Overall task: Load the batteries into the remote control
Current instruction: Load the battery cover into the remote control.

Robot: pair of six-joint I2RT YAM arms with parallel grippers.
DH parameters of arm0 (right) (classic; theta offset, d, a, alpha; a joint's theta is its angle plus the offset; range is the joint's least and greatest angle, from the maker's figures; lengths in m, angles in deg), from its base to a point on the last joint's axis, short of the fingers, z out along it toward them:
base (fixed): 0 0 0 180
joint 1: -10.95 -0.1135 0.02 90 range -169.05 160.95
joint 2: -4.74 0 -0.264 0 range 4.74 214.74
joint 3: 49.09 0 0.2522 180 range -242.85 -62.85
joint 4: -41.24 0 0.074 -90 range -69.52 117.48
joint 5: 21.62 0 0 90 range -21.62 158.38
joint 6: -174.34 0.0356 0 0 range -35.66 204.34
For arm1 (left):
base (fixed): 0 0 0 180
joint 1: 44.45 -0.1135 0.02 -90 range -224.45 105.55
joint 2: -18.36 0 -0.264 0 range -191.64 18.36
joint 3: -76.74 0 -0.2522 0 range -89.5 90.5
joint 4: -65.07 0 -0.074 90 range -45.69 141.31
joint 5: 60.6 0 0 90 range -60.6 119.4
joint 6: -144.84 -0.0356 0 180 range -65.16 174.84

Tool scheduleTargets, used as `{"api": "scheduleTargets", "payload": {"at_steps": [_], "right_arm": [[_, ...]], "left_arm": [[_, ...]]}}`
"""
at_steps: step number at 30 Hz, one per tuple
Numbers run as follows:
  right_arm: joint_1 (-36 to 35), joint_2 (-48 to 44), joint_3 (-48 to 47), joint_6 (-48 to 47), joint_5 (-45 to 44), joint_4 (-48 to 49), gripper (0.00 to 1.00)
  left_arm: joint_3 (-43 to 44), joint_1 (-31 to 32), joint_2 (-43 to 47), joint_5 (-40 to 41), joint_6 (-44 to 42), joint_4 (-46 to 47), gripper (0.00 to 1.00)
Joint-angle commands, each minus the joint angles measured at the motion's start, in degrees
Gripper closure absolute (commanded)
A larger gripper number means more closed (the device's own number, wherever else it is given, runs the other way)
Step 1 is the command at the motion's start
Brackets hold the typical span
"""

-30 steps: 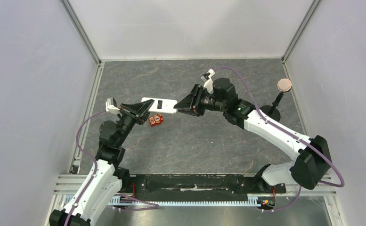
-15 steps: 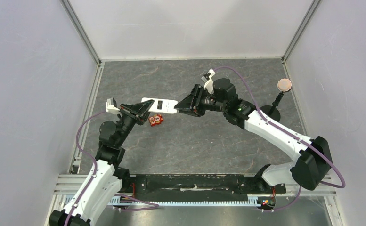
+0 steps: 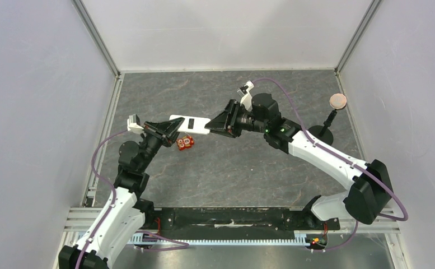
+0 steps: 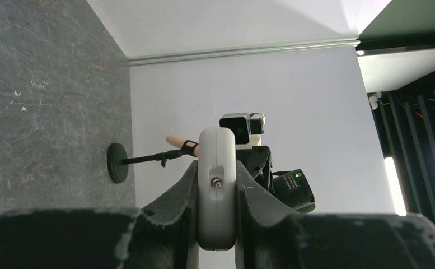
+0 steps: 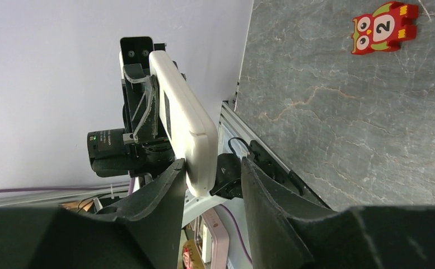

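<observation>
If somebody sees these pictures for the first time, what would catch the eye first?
The slim white rectangular remote control stands out first. It is held up over the grey marbled table between the two arms. The left gripper is clamped on one end, while the right gripper has its fingers around the other end with a gap on one side. A small red owl-shaped block marked 2 lies on the table near the left gripper.

I see a grey, marble-veined tabletop (image 3: 243, 168) boxed in by plain pale walls (image 3: 30, 112) on three sides, aluminium rails (image 3: 97, 38) climbing the back corners, all evenly lit.
</observation>
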Motion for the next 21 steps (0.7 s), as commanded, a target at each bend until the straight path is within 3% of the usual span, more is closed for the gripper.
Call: {"api": "scheduleTargets", "payload": {"at_steps": [1, 9, 16, 21], "right_arm": [[-1.1, 1.79, 0.59, -1.37, -0.89, 0.75, 0.58], [-2.58, 3.18, 0.11, -1.86, -2.73, 0.79, 0.68], [-3.52, 3.74, 1.59, -1.11, -2.14, 5.87, 0.84], [-4.17, 4.25, 3.26, 0.99, -1.08, 11.17, 0.84]], "left_arm": [[4.24, 0.11, 0.43, -3.29, 3.29, 7.76, 0.98], [5.31, 0.11, -1.22, -5.74, 1.81, 10.09, 0.98], [6.13, 0.11, -2.62, -7.55, 2.37, 11.57, 0.98], [6.95, 0.2, -3.5, -9.04, 2.89, 12.01, 0.98]]}}
